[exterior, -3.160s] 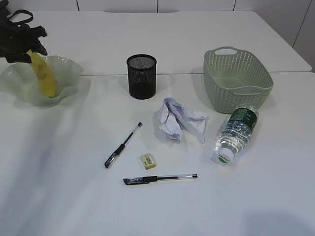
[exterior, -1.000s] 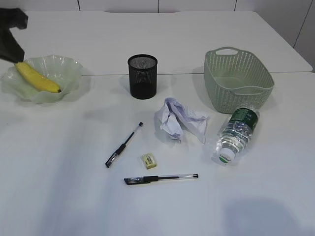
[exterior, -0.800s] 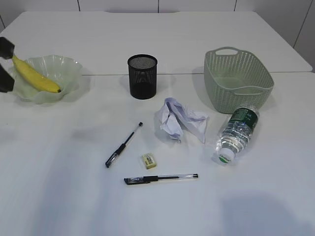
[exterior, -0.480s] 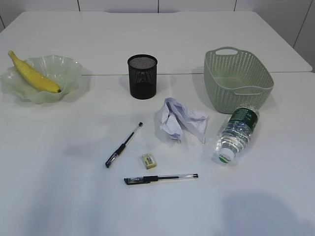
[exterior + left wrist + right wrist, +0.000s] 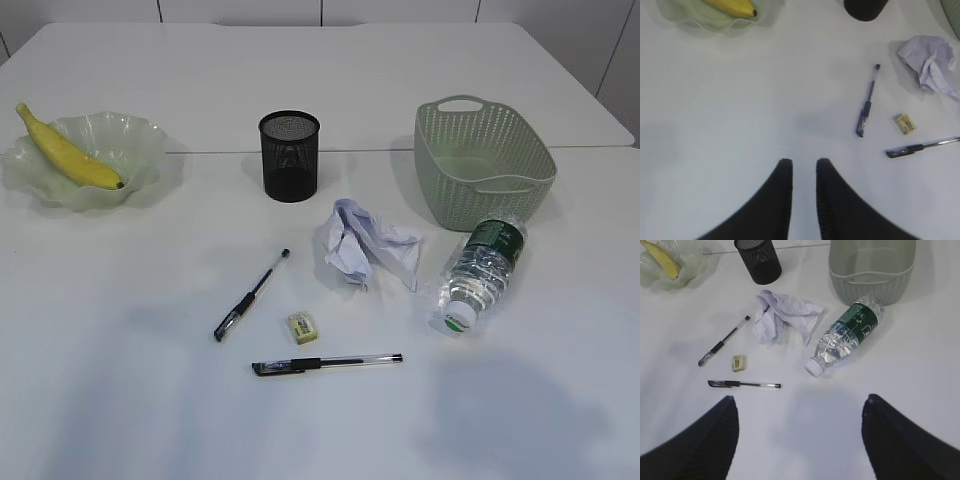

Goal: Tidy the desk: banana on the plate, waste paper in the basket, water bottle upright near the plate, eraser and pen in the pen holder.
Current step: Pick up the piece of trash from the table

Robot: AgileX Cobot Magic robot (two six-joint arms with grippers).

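The left arm has let go of the banana [image 5: 66,152], which now lies on the plate [image 5: 140,135], and pulled back over the bare counter [image 5: 120,380], its jaws narrowly parted and empty. The right jaws stand wide, holding nothing, above the lying bottle [image 5: 842,335]; paper, pens and eraser remain untouched.

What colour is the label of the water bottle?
Dark green, clearest in the right wrist view: water bottle.

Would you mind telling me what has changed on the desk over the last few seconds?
The banana went from propped upright in the plate, in the left gripper's hold, to lying across it, let go. The left gripper has pulled back out of the exterior view; its jaws stand slightly apart. The pen holder, waste paper, basket, lying water bottle, eraser and both pens stayed put.
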